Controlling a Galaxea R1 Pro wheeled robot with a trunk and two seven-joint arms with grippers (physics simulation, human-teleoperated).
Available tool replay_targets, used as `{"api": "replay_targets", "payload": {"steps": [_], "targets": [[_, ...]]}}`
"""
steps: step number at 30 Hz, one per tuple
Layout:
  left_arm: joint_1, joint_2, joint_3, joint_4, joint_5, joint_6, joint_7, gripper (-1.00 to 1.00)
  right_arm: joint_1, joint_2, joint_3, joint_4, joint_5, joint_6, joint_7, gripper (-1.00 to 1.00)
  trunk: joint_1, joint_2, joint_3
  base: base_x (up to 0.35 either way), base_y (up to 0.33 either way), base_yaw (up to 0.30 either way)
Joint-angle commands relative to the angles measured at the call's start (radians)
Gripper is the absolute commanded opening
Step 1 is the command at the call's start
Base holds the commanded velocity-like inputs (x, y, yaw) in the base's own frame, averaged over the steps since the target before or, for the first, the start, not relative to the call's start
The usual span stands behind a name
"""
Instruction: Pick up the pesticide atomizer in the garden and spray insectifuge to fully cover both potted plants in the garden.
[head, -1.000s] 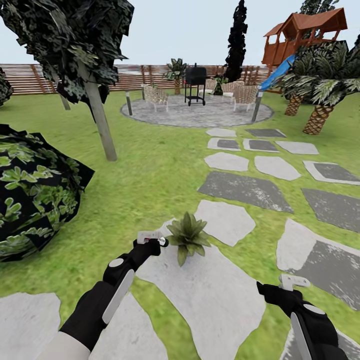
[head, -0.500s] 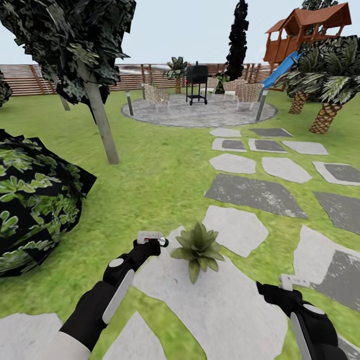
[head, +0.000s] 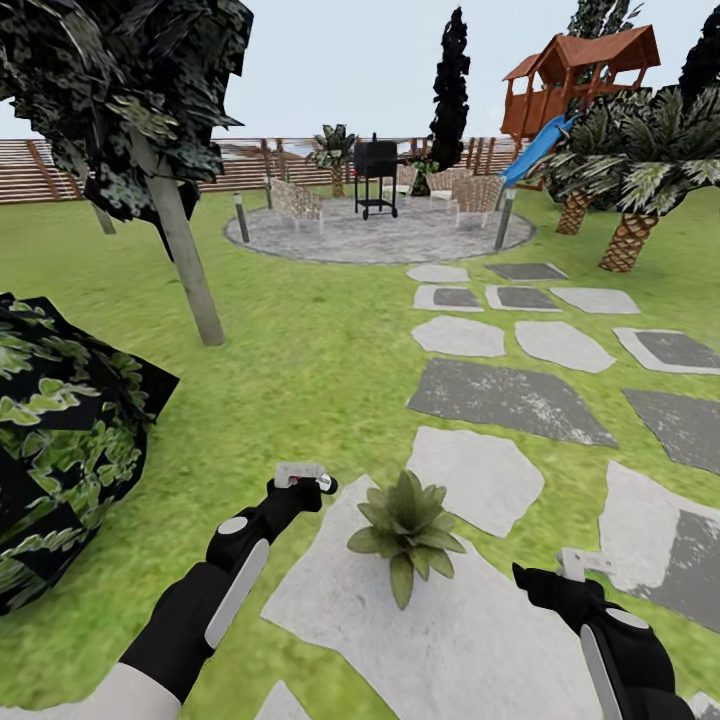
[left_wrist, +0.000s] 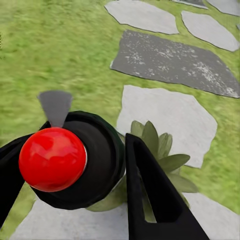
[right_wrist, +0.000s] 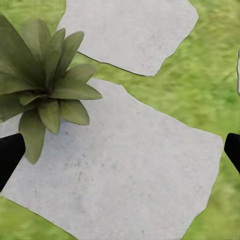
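While clamped between left jaws, pesticide atomizer (left_wrist: 75, 167) beside potted plant (head: 408, 520).

The atomizer (head: 303, 476) sits clamped in the left gripper (head: 300, 482), only its small dark round end showing at the fingertips in the head view; the left wrist view looks at its round dark body (left_wrist: 95, 165) and a red rounded part end-on between black fingers (left_wrist: 150, 195). One plant (head: 405, 525), a low rosette of pointed olive leaves, stands on a pale stepping stone (head: 450, 640) in the lawn, just beside the atomizer. Its pot is hidden beneath the leaves.
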Motion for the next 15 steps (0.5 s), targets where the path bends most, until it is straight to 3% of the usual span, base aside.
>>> {"api": "replay_targets", "payload": {"steps": [1,6,10,15], "targets": [[-0.001,0.0,-0.001,-0.001,0.007,0.004,0.001,-1.0,-0.001,0.0,-0.001,-0.002,0.0,0.006,0.002,1.0,0.0,0.0,-0.001,0.3,0.227,-0.002],[-0.001,0.0,-0.001,-0.001,0.007,0.004,0.002,-1.0,-0.001,0.0,-0.001,-0.002,0.0,0.006,0.002,1.0,0.0,0.0,0.0,0.3,0.227,-0.03],[-0.001,0.0,-0.001,-0.001,0.007,0.004,0.002,-1.0,-0.001,-0.001,-0.001,-0.002,0.0,0.006,0.002,1.0,0.0,0.0,0.003,0.282,0.18,-0.18],[-0.001,0.0,-0.001,-0.001,0.007,0.004,0.002,-1.0,-0.001,0.0,-0.002,-0.002,0.0,0.006,0.002,1.0,0.0,0.0,0.009,0.175,0.035,-0.217]]}}
